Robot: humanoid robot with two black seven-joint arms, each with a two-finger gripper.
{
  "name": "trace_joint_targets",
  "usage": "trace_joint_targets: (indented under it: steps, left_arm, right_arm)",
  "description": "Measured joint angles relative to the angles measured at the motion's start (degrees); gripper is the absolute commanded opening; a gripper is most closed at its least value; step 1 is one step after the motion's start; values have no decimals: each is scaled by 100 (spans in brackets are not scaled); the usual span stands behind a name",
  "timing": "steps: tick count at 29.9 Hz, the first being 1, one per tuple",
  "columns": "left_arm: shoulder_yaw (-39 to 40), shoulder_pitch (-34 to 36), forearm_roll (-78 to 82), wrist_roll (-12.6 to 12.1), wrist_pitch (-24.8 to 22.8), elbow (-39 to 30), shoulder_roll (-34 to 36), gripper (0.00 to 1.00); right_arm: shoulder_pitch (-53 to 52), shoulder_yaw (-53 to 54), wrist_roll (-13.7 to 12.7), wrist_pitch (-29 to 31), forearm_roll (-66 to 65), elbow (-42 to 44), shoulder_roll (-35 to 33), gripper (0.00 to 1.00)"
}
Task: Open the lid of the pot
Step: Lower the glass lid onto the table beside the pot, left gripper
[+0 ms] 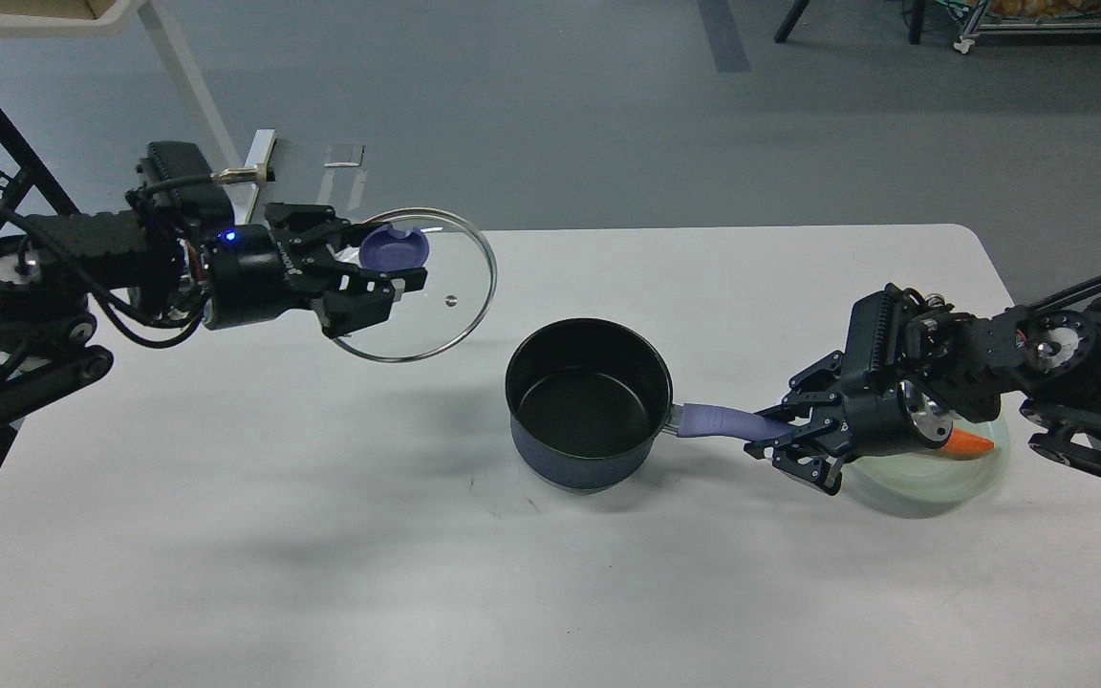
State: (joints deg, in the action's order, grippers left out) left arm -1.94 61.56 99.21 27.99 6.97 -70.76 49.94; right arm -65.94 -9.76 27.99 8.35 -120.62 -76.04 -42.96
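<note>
A dark blue pot (589, 401) stands uncovered in the middle of the white table (321, 535), its black inside empty. Its purple handle (718, 420) points right. My right gripper (780, 435) is shut on the end of that handle. My left gripper (388, 272) is shut on the purple knob (396, 247) of the glass lid (436, 296) and holds the lid in the air, tilted, above the table's back left, well clear of the pot.
A pale green plate (933, 473) with an orange carrot (969, 442) lies at the right, partly under my right wrist. White table legs and a dark frame stand on the floor at the back left.
</note>
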Motion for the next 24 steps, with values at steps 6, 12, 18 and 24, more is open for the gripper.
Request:
trace_joint_targets:
  steps: [6,12,18,24]
  left_arm:
    - [-41,-950,3,0,455,62,585,40]
    - [-43,-1637,40,1,832,354,613,42]
    - [-43,-1985,62,0,1015,836,531,42]
    - [-43,-2165,71,1,1123,997,431,45]
  right_arm:
    - [2,0,-1,0,0,11,40,32]
    - [2,0,-1,0,1,11,51,32]
    - [3,0,1,5,0,10,60,33]
    - [30,0,1,2,0,9,60,33]
